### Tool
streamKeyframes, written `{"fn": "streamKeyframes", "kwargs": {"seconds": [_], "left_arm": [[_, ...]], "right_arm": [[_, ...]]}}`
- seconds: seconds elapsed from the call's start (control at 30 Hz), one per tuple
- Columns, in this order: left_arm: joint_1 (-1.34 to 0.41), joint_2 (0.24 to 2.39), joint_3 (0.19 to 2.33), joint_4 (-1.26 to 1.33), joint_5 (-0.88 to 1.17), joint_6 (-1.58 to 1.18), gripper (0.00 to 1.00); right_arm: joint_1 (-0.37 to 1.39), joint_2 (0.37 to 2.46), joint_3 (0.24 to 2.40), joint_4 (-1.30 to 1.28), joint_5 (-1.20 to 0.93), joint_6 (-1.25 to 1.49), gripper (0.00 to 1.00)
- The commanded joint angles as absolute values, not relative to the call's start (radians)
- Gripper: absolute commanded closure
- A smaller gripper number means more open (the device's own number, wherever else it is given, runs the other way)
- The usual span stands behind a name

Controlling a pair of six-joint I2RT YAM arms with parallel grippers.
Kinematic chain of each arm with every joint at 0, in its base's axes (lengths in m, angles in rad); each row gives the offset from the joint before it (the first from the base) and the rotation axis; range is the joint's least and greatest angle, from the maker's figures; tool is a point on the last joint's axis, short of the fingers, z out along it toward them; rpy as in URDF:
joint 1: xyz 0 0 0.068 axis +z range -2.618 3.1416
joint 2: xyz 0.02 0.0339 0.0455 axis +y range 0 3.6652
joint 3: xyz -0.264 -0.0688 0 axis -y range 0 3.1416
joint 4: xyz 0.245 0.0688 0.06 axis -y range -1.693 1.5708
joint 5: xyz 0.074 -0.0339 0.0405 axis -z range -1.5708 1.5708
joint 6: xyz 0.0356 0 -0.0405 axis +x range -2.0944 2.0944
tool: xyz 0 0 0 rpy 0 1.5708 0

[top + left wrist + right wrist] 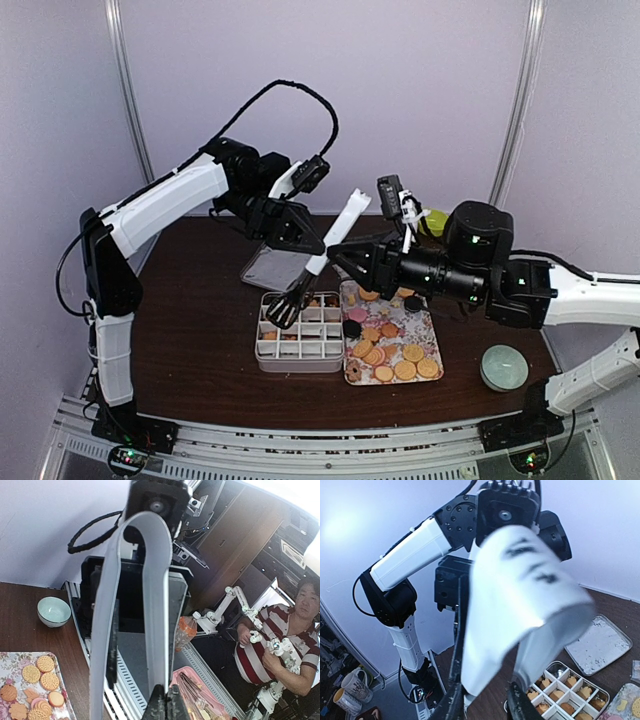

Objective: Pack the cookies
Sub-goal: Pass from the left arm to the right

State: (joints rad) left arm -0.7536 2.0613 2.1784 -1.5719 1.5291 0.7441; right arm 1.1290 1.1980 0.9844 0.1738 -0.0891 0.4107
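I'm watching left jaws pinching the tongs (345, 218), right jaws straddling them, grip unclear; only overhead is showing their tips above the divided box (262, 352).

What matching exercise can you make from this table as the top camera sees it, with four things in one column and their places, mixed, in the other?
Things:
1. tongs
2. pale green bowl
3. shallow silvery tray
4. grid box

Places:
A. directly left of the floral tray
B. alone on the right side of the table
C. raised in the air, black tips over the grid box
D. flat on the table behind the grid box

Pairs: 1-C, 2-B, 3-D, 4-A
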Motion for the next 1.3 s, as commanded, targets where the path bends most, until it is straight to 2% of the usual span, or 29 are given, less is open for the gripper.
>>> {"fn": "streamKeyframes", "kwargs": {"seconds": [0.0,0.13,0.2,0.27,0.33,0.53,0.8,0.93,1.1,1.2,1.23,1.27], "left_arm": [[-0.775,2.008,2.192,-1.578,1.654,0.731,1.0],[-0.775,2.004,2.209,-1.578,1.654,0.721,1.0],[-0.775,1.995,2.213,-1.577,1.654,0.718,1.0],[-0.775,1.989,2.212,-1.577,1.654,0.719,1.0],[-0.775,1.984,2.208,-1.577,1.654,0.716,1.0],[-0.777,1.982,2.2,-1.577,1.654,0.716,1.0],[-0.791,1.982,2.213,-1.562,1.654,0.691,1.0],[-0.797,1.982,2.217,-1.548,1.654,0.674,1.0],[-0.798,1.98,2.224,-1.545,1.654,0.664,1.0],[-0.798,1.977,2.227,-1.536,1.654,0.652,1.0],[-0.798,1.977,2.227,-1.526,1.654,0.645,1.0],[-0.796,1.977,2.227,-1.519,1.653,0.643,0.93]], "right_arm": [[1.132,1.229,1.018,0.24,-0.084,0.405,0.74],[1.138,1.238,1.014,0.264,-0.084,0.409,0.79],[1.138,1.226,1.0,0.274,-0.128,0.417,0.74],[1.138,1.198,0.97,0.288,-0.17,0.423,0.63],[1.138,1.162,0.934,0.274,-0.156,0.424,0.56],[1.137,1.072,0.847,0.261,-0.07,0.407,0.55],[1.137,1.173,0.974,0.243,-0.099,0.357,0.62],[1.136,1.223,1.017,0.235,-0.098,0.347,0.69],[1.135,1.254,1.029,0.247,-0.089,0.345,0.82],[1.136,1.251,1.027,0.251,-0.081,0.343,1.0],[1.136,1.245,1.024,0.247,-0.071,0.341,1.0],[1.136,1.237,1.021,0.241,-0.059,0.34,1.0]]}}
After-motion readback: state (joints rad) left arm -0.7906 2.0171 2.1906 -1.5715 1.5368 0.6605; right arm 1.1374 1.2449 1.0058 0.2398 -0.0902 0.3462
